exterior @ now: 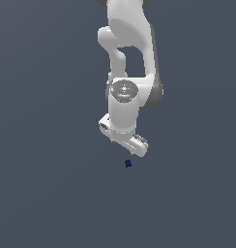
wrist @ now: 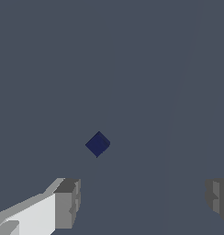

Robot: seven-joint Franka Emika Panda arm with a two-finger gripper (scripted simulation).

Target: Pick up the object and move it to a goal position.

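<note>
Approaching: the hand (wrist: 141,202) is held above the block (wrist: 98,144), not yet touching it.
Hand: the fingers (wrist: 68,202) are seen spread well apart in the wrist view, nothing between them.
Block: it is found alone on the grey counter (exterior: 42,193), at about six o'clock just below the hand (exterior: 133,144) in the exterior view.
Handling: it is judged light, stiff and easily knocked aside.
Hold: two opposite flat faces should be taken, the hand being turned to match its diagonal set.
</note>
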